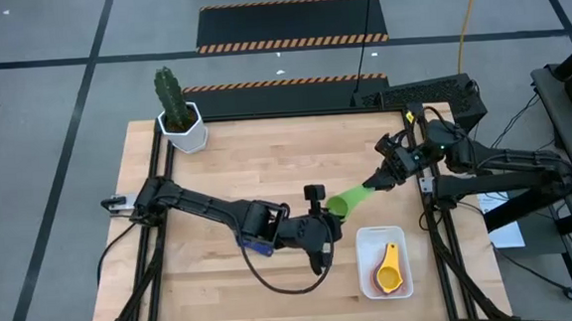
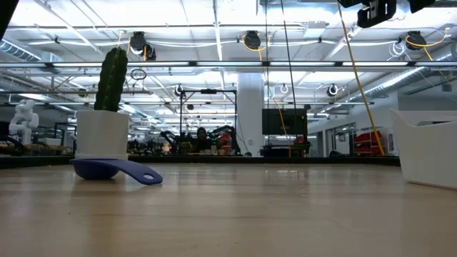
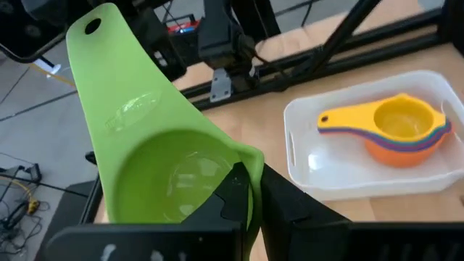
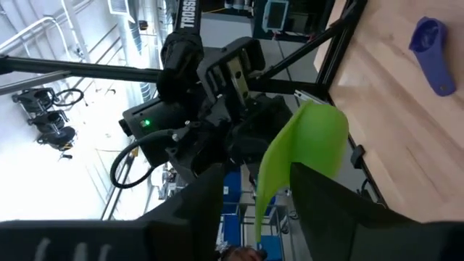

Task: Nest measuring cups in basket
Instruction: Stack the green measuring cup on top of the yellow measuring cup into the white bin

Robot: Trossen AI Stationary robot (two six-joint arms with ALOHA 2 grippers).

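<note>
A: My left gripper (image 1: 325,210) pinches the green cup (image 1: 340,205) by its rim, in the air between the arms.

B: Right gripper (image 1: 375,182) straddles its handle, fingers wide. I'd close before releasing, then carry it to the basket (image 1: 364,265).

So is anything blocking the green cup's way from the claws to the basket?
Nothing visible. The green cup is held above the table between the left claw and the right claw. The basket sits just beyond, open-topped, holding only the nested cups.
</note>
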